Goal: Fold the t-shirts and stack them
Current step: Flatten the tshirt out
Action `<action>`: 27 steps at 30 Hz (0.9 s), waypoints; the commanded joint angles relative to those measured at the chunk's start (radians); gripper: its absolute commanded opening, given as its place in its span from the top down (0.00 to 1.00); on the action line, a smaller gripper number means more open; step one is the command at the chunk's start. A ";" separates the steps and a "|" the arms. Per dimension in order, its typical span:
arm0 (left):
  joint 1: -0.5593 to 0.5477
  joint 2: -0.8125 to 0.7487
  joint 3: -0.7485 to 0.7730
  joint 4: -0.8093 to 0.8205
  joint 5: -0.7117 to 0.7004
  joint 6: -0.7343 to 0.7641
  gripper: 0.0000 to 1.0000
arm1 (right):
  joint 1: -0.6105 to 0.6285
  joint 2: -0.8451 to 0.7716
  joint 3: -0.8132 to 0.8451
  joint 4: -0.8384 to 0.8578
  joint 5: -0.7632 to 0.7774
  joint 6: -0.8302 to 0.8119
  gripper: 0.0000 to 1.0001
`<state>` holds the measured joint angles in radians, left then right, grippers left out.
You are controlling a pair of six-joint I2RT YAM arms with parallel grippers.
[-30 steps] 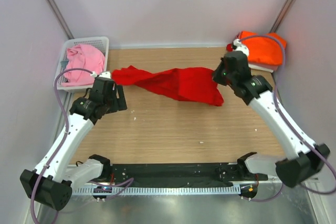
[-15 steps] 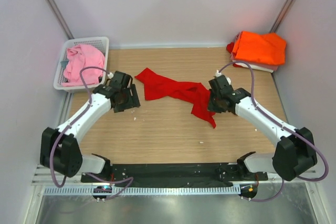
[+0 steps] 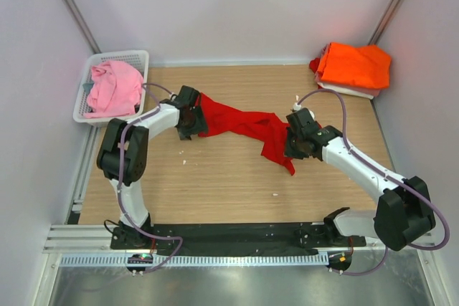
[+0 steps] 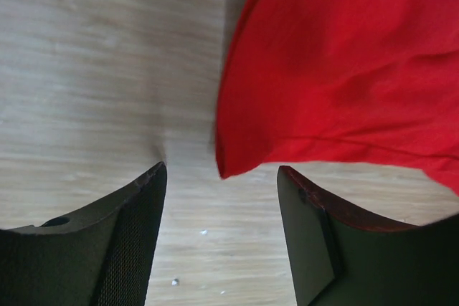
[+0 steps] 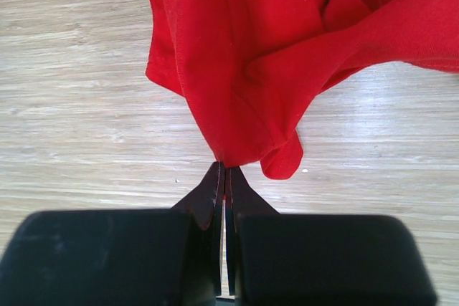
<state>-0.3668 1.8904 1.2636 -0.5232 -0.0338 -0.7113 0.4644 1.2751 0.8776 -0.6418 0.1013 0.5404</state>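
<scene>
Stretched in a crumpled band across the middle of the bench [image 3: 229, 184]: the red tee [image 3: 240, 123], unfolded, chest mark nowhere to be made out. Pinched at its right end, through a bunched fold, by the right gripper [image 5: 224, 170], fingers pressed together on the cloth. Flanked at its left corner by the left gripper [image 4: 222, 177], fingers apart on either side of the hem tip, bare bench showing between; hard to say whether touching. Hidden from above under the left wrist: that same corner. Folded at the far right corner: an orange tee [image 3: 356, 64] on a white tee [image 3: 356, 92], the latter mostly covered. Beside them, a red scrap [image 3: 314, 67], too small to name. Heaped in the basket [image 3: 138, 56] at far left: a pink tee [image 3: 112, 85].
</scene>
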 commanded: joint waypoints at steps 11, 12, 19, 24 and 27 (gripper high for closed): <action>-0.003 0.056 0.056 0.069 0.064 -0.014 0.82 | -0.003 0.010 0.024 0.031 0.012 -0.039 0.99; -0.003 0.046 0.046 0.074 0.072 -0.011 0.89 | -0.003 0.009 0.023 0.030 0.014 -0.037 0.99; -0.004 -0.175 -0.013 0.052 0.066 0.015 1.00 | -0.007 -0.039 0.092 -0.027 0.026 -0.043 0.99; -0.004 -0.442 0.034 -0.107 0.013 0.049 1.00 | -0.007 -0.144 0.266 -0.148 0.058 -0.049 0.99; -0.006 -0.635 0.094 -0.199 0.003 0.076 1.00 | -0.007 -0.249 0.368 -0.203 0.054 -0.045 0.99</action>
<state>-0.3679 1.4372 1.2701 -0.6083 0.0006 -0.6842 0.4610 1.1599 1.1053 -0.7742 0.1299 0.5060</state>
